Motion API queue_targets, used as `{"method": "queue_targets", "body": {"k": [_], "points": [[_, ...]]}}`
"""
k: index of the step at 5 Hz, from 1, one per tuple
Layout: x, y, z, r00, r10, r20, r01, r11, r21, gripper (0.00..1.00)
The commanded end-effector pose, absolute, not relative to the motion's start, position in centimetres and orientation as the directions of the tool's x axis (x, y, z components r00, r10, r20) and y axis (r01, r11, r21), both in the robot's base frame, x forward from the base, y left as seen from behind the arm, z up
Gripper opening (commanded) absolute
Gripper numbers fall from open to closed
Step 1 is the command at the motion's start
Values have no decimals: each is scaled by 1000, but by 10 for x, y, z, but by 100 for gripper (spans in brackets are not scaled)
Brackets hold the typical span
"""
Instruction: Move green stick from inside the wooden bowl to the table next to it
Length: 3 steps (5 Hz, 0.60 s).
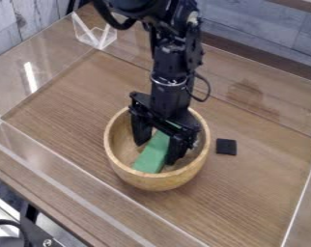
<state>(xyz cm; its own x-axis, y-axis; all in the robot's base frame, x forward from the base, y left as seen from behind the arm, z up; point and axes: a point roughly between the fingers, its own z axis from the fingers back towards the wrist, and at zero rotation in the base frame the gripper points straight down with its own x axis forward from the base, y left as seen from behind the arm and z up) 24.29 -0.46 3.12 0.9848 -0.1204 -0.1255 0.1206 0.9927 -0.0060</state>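
Note:
The green stick lies tilted inside the wooden bowl, which sits on the table near the middle front. My black gripper reaches straight down into the bowl, open, with one finger on each side of the stick's upper end. Whether the fingers touch the stick cannot be told. The stick's top end is partly hidden by the fingers.
A small black square lies on the table just right of the bowl. Clear acrylic walls edge the tabletop at the front and left. A white-framed clear object stands at the back left.

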Motion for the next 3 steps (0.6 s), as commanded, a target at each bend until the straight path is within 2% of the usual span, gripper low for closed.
{"method": "queue_targets", "body": {"k": [1, 3], "points": [[250, -3, 47, 993, -110, -52, 110, 994, -1, 100], [251, -2, 45, 994, -104, -41, 104, 995, -1, 100]]}}
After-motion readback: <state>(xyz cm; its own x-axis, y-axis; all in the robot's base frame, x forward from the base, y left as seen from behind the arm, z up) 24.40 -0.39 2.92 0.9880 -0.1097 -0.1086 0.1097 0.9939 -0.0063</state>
